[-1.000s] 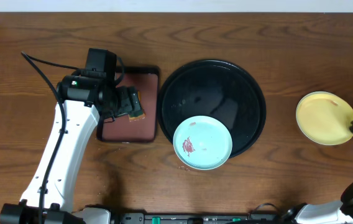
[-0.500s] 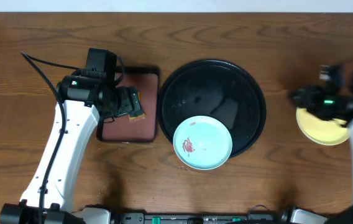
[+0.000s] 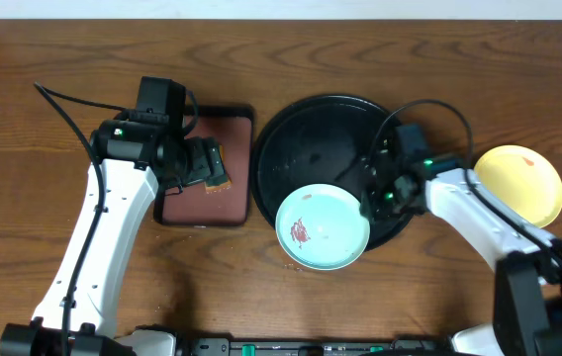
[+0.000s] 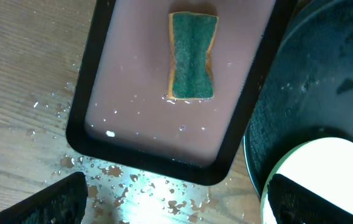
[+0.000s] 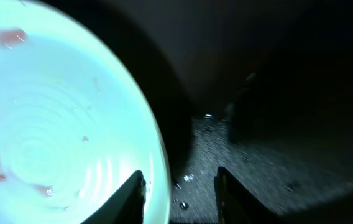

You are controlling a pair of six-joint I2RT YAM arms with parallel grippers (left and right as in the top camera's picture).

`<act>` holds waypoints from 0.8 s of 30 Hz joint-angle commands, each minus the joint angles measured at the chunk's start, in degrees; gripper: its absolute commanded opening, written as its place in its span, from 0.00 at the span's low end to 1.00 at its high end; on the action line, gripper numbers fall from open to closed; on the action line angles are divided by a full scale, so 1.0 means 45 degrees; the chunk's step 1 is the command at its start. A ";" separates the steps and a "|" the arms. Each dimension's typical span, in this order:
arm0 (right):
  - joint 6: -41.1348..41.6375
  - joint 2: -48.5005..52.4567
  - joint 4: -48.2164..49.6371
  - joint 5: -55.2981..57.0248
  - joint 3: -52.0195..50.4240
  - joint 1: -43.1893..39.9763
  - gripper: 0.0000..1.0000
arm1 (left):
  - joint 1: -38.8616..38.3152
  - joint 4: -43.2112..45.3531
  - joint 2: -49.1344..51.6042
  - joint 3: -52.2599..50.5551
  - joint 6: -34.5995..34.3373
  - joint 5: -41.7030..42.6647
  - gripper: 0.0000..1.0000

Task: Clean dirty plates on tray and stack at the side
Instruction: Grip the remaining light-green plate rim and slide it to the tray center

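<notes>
A pale mint-blue plate (image 3: 323, 226) with reddish smears lies on the front rim of the round black tray (image 3: 311, 138). My right gripper (image 3: 375, 198) is open at the plate's right edge. In the right wrist view its fingers (image 5: 179, 193) straddle the plate's rim (image 5: 52, 124), with one finger over the plate and one over the tray (image 5: 276, 155). A yellow plate (image 3: 518, 185) with a small smear lies on the table at the right. My left gripper (image 3: 205, 163) is open above the maroon tray. A second mint-blue plate is not in view.
A green and yellow sponge (image 4: 192, 55) lies in the rectangular maroon tray (image 4: 139, 124), left of the black tray (image 4: 313, 81). Water drops spot the wood below my left gripper (image 4: 183, 202). The mint plate's edge (image 4: 325, 168) shows at the lower right there.
My right arm has swung left from beside the yellow plate to the mint plate's right rim over the black tray. The yellow plate is now uncovered. The left arm has not moved.
</notes>
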 commanded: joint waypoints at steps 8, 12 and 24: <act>0.0695 0.0282 0.1554 0.0845 0.0345 0.0223 0.01 | 0.0029 -0.0034 -0.0092 0.0073 0.0039 -0.0024 0.93; 0.1904 0.0034 0.2584 0.3133 0.0962 -0.0034 0.01 | 0.0029 -0.0034 -0.0092 0.0073 0.0039 -0.0024 0.93; 0.5663 0.0486 0.2059 0.5134 0.1073 0.0350 0.08 | 0.0029 0.0063 -0.0068 0.0068 0.0029 -0.0019 0.93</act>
